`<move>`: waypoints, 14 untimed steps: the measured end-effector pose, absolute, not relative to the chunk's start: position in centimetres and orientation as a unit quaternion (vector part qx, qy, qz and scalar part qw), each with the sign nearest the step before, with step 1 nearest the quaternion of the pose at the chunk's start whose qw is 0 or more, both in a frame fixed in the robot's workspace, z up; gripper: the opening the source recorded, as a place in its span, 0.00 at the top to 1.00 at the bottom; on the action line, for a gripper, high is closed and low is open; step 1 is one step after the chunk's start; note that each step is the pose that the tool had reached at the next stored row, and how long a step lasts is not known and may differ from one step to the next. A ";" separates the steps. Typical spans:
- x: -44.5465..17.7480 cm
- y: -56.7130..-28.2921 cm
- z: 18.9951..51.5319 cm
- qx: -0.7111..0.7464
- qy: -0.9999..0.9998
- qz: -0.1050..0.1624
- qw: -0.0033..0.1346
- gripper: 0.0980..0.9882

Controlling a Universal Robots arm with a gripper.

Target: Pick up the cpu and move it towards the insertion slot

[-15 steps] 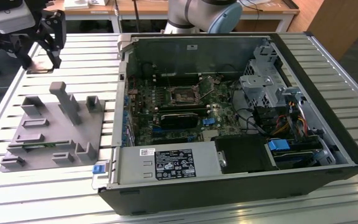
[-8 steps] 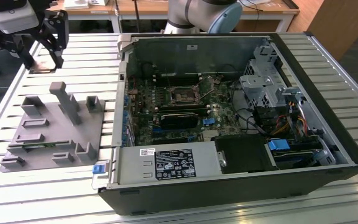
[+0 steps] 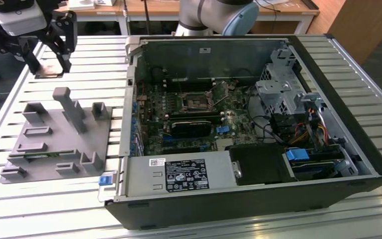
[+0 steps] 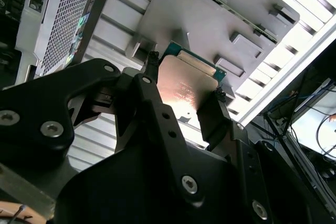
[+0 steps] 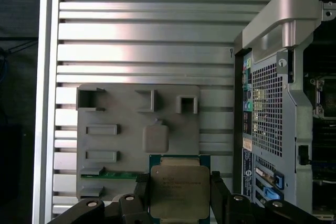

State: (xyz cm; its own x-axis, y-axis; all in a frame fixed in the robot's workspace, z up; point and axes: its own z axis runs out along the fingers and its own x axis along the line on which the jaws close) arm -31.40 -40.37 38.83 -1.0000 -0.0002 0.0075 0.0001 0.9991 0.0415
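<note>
My gripper (image 3: 48,68) hangs over the slatted table at the exterior view's far left, beyond the grey holder plate. It is shut on the cpu (image 3: 47,75), a flat square chip held level by two opposite edges. In both wrist views the silvery cpu (image 5: 179,191) (image 4: 185,88) sits between the black fingers (image 5: 217,188) (image 4: 148,70), with the holder plate below it. The insertion slot (image 3: 196,101), a dark square socket with a shiny frame, lies on the motherboard inside the open computer case, well off to the exterior view's right of the gripper.
The grey holder plate (image 3: 58,142) (image 5: 126,129) carries several upright posts and blocks, and a green strip lies in one of its grooves. The open computer case (image 3: 244,124) (image 5: 270,103) has tall walls around the motherboard. The arm's base (image 3: 218,15) stands behind the case.
</note>
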 end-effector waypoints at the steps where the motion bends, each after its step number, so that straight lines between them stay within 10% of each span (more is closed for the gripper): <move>1: -31.3 -40.4 38.8 0.000 -1.000 -0.021 0.004 0.50; 14: -30.6 -40.4 38.8 0.000 -1.000 -0.021 0.004 0.50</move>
State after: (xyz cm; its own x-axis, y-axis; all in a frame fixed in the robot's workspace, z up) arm -30.58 -40.37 38.82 -1.0000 -0.0002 0.0075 0.0001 0.9991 0.0416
